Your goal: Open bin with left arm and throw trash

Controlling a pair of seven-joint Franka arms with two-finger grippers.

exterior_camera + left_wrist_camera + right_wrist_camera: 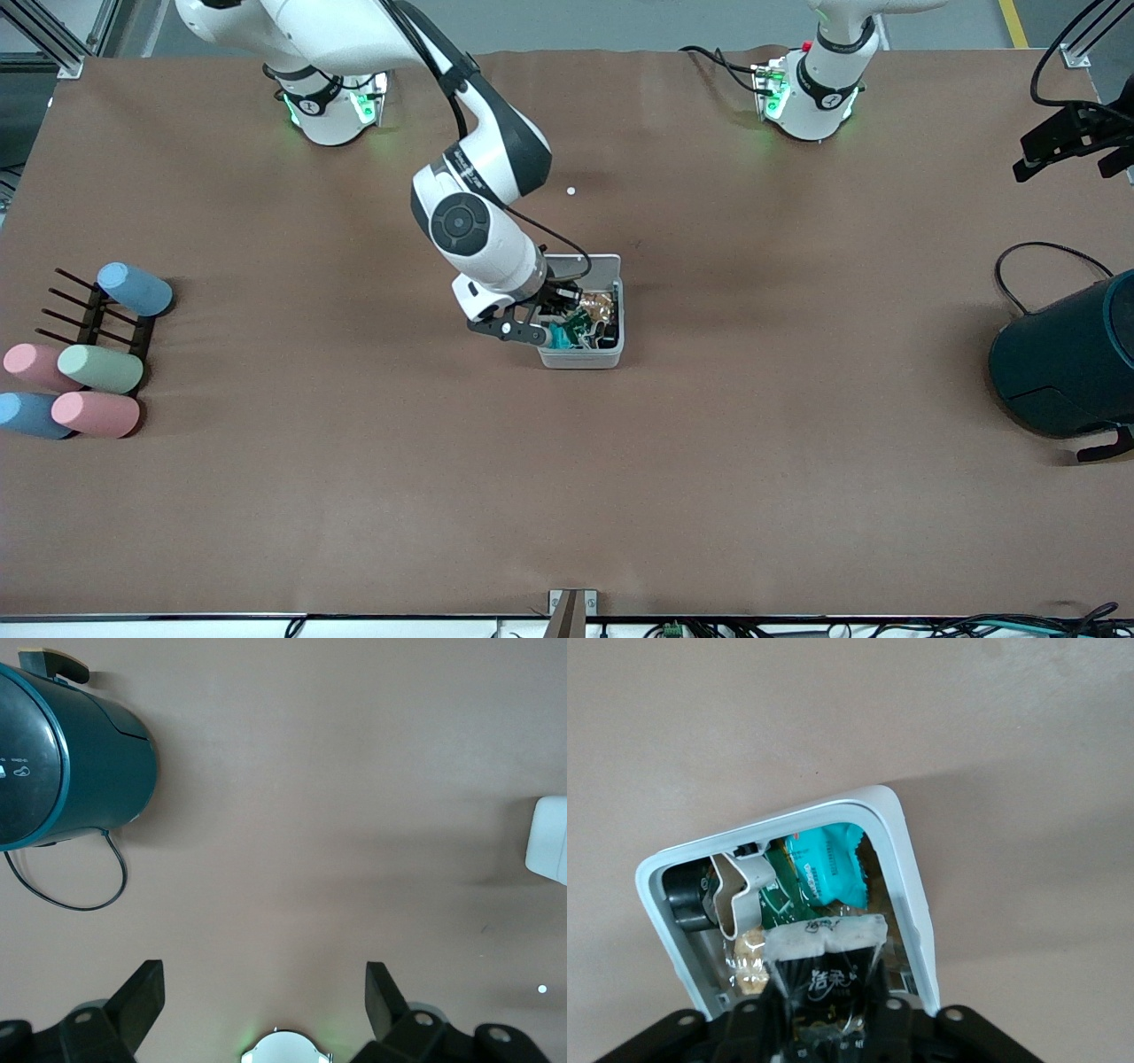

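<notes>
Bin (611,354), small, white and square with rounded corners, near the middle of a wide desk (354,496). Stands open, with no lid.

Brown desk, matte, faintly rippled along its farther edge. Metal framing and grey floor past the desk's edges. Tiny white dot (570,190) on the bare brown, farther from the front camera than the bin.

Toward the right arm's end from the bin: pastel cylinders (99,368), soft-looking, blue, pink and green, on and around a black pronged rack (89,310). Toward the left arm's end from the bin: a large dark teal cylinder (1067,372), smooth and glossy, with a black cable (1010,266) looped beside it.

Inside the bin, a crinkled heap: teal wrapper (833,864), green wrapper (784,895), white wavy scrap (735,890), black ring (687,899) against the wall, golden crumpled film (749,961). Smooth plastic walls, pale grey rim.

Right tool (567,310) low over the bin's open mouth, fingers (879,1001) opening around a black foil packet (824,966) with a pale sealed edge, printed in white characters.

Left tool (264,970) waits high over bare desk between the bin and the teal cylinder, black fingers (146,988) spread wide, holding nothing.
</notes>
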